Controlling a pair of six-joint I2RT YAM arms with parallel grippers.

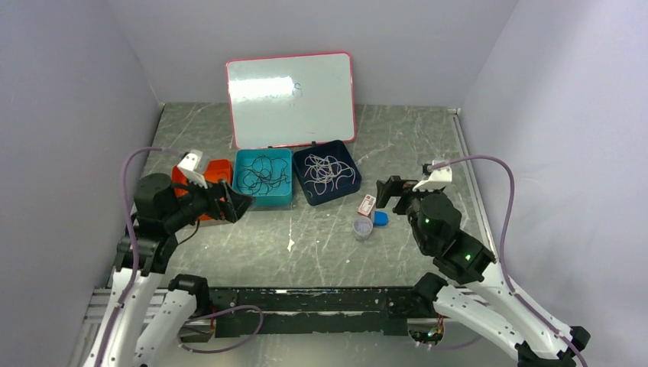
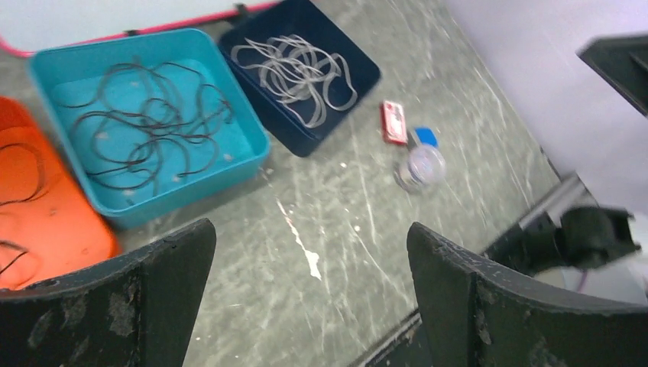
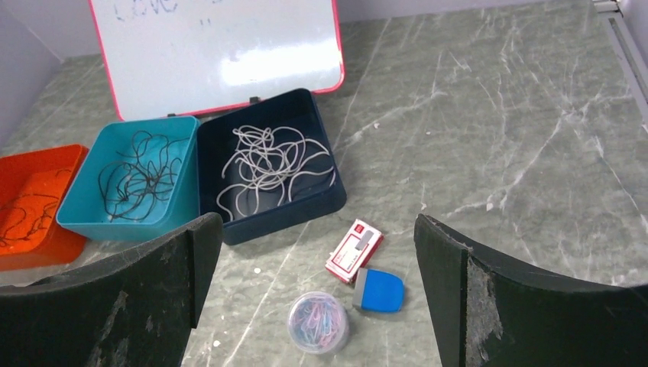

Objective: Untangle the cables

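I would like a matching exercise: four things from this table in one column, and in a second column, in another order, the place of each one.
Things:
1. white cables
2. black cables
3. paper clips
4. whiteboard

Places:
a. in the teal tray
b. at the back wall
c. in the dark blue tray
d. in the clear round box

Pairs: 1-c, 2-a, 3-d, 4-b

We see a grey marbled bench carrying an orange bin, a teal bin and a navy bin side by side. A whiteboard stands behind them. A small red box, a blue block and a clear tub of clips lie nearby.
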